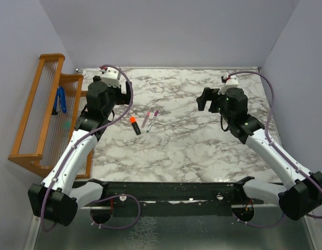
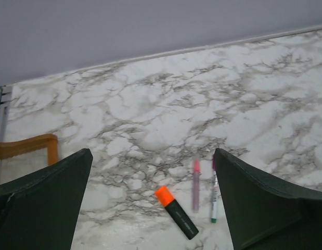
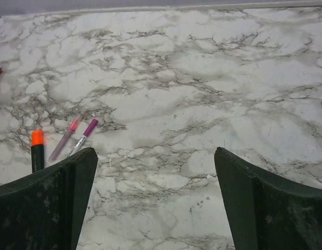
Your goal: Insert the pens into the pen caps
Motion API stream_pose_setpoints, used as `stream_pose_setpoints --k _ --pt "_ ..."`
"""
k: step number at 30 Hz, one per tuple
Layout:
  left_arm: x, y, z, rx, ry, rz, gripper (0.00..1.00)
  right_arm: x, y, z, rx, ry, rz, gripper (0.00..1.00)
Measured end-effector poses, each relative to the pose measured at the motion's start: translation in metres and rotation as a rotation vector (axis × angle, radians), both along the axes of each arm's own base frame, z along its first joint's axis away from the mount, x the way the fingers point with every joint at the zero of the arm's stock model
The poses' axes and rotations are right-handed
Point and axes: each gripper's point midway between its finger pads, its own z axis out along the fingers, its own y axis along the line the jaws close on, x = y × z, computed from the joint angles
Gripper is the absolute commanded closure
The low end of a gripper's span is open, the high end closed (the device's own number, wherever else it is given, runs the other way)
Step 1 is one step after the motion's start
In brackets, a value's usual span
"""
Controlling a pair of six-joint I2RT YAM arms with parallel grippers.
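Marble tabletop [image 1: 202, 146] holds the marker [image 1: 136, 126], pink pen [image 1: 145, 119] and purple pen [image 1: 152, 121] side by side left of middle, likely light, hard and rolly, best pinched mid-body, with left tool [image 2: 152, 152] and right tool [image 3: 155, 151] both wide, empty.

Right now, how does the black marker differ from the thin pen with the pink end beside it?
The black marker is thick and dark with an orange end; the pink-ended pen is slim and pale. In the top view the marker's coloured end leans left, the pen's leans right. Both lie flat on the marble table, apart, coloured ends toward the far edge.
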Motion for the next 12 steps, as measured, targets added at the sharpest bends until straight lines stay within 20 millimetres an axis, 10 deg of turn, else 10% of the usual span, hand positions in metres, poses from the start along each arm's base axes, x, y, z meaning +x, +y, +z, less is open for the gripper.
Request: stream_pose_setpoints --k 4,12 --pt "0.005 0.038 -0.008 0.011 0.0 0.087 0.01 0.0 -0.007 0.007 0.012 -0.018 -0.041 0.0" --pt "0.005 0.045 -0.028 0.013 0.035 0.087 0.01 0.001 -0.008 0.007 0.015 -0.015 -0.054 0.0"
